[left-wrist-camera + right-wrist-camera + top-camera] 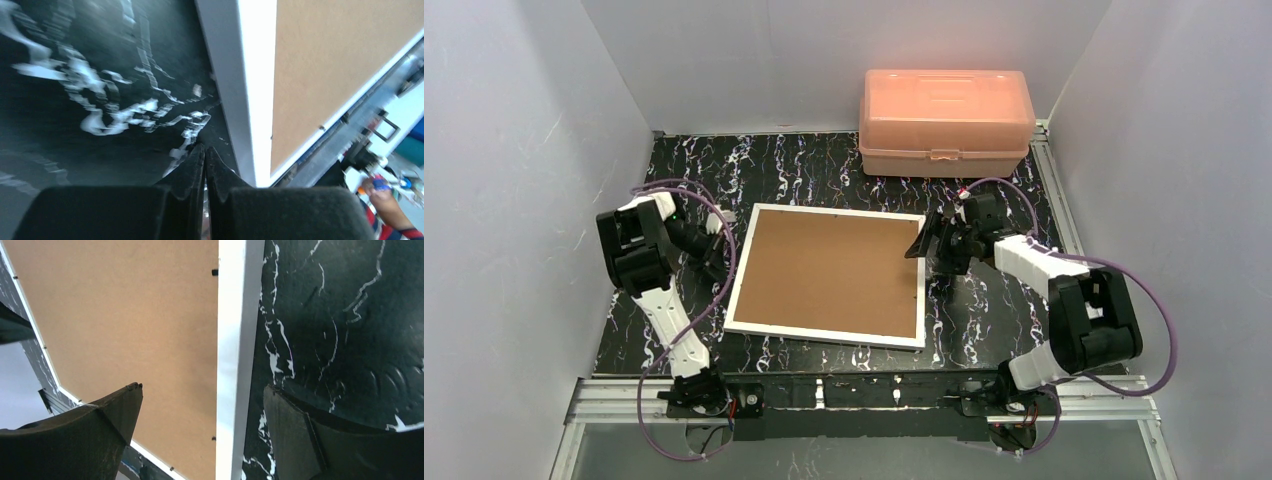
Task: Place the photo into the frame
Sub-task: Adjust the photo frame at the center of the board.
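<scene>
The frame point(828, 272) is seen in the top view lying board-side up at the centre of the table point(824, 160), below a pink box point(946, 120). The left wrist view shows the left gripper point(205, 150) clenched on nothing, just beside the white edge. In the right wrist view the right gripper point(202, 390) is spread wide, with the frame's right edge between its fingers.

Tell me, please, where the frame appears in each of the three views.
Top external: the frame lies back-up in mid-picture.
Left wrist: upper right, its white edge beside the shut left pincer.
Right wrist: left and centre, white edge between the open right pincer's tips.
Shared landmark: black white-veined tabletop beside that edge.
</scene>
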You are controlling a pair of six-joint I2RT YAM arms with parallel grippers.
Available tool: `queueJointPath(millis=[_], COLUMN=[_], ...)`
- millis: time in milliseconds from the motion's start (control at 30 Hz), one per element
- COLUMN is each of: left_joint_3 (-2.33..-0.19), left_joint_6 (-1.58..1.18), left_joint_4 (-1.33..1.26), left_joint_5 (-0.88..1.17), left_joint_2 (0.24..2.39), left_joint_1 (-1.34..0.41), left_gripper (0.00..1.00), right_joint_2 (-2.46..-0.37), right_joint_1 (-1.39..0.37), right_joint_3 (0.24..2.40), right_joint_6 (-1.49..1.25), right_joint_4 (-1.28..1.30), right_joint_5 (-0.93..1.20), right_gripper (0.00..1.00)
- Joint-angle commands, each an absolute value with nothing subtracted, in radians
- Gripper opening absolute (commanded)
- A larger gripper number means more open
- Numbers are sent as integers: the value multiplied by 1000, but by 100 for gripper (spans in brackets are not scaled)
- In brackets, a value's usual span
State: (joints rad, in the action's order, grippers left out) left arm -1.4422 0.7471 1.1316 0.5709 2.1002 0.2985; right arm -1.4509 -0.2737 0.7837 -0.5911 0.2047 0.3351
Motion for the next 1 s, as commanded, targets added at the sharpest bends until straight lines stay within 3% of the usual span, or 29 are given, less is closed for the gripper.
queueJointPath(millis=[0, 400, 700, 967], left_joint_3=[-1332, -1176, -1095, -1078], left_joint_6=[860, 1038, 1101, 1120], left_joint_4=[1091, 1090, 1109, 1126], left_joint_5=[523, 406, 375, 387], left_joint_2=[2008, 1896, 1831, 1810], left_joint_1=[290, 287, 295, 310], left_gripper=[1, 1, 1, 1], right_joint_2=[-1502, -1827, -2215, -2427], right_joint_1=[-304, -529, -653, -664], right_joint_3=[818, 1125, 1635, 2021], right_joint_6=[-626, -669, -630, -609], right_joint_4=[70, 10, 126, 242], right_joint_5=[330, 300, 344, 405], right_gripper=[99, 99, 99, 99])
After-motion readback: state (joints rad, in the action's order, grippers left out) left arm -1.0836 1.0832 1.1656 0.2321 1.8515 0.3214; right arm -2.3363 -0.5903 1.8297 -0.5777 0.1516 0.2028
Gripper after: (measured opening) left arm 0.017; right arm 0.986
